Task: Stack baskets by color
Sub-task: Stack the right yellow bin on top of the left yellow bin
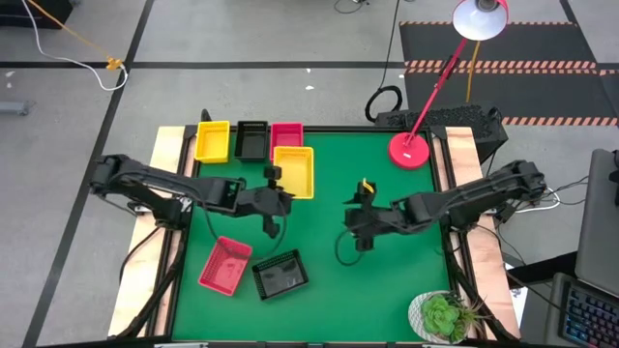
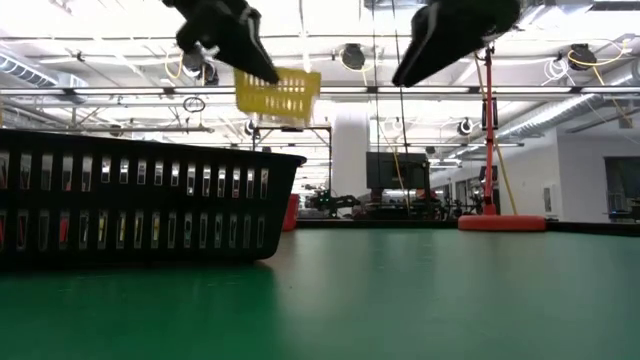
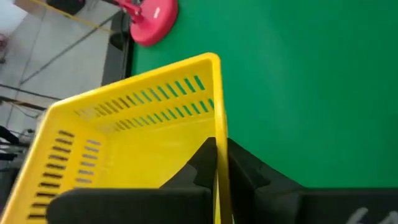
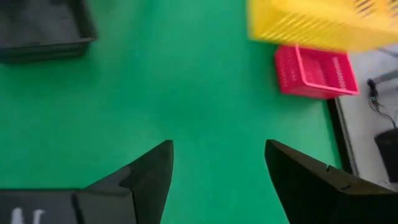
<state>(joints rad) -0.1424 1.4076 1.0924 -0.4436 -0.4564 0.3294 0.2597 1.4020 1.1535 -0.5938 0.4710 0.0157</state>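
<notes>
On the green table [image 1: 387, 290], six baskets can be counted from above. At the far edge a row of three is lined up: a yellow basket [image 1: 213, 141], a black basket [image 1: 252, 139] and a pink-red basket [image 1: 286, 133], side by side. Near the front-left, another pink-red basket [image 1: 224, 265] and a second black basket [image 1: 280, 275] are parked next to each other, both a bit skewed. That black one is seen huge and close in the low view.

A held yellow basket [image 1: 294, 171] is kept up off the table, just in front of the pink-red one in the row. It's pinched by one side wall in the left gripper [image 3: 216, 168], whose fingers are clamped tight on either side of that wall.

The right gripper [image 4: 217, 165] is found mid-table, up in the air, fingers spread wide with nothing between them.

The red lamp base [image 1: 410, 150] is set at the far right, and a potted plant [image 1: 445, 316] at the front-right corner.
</notes>
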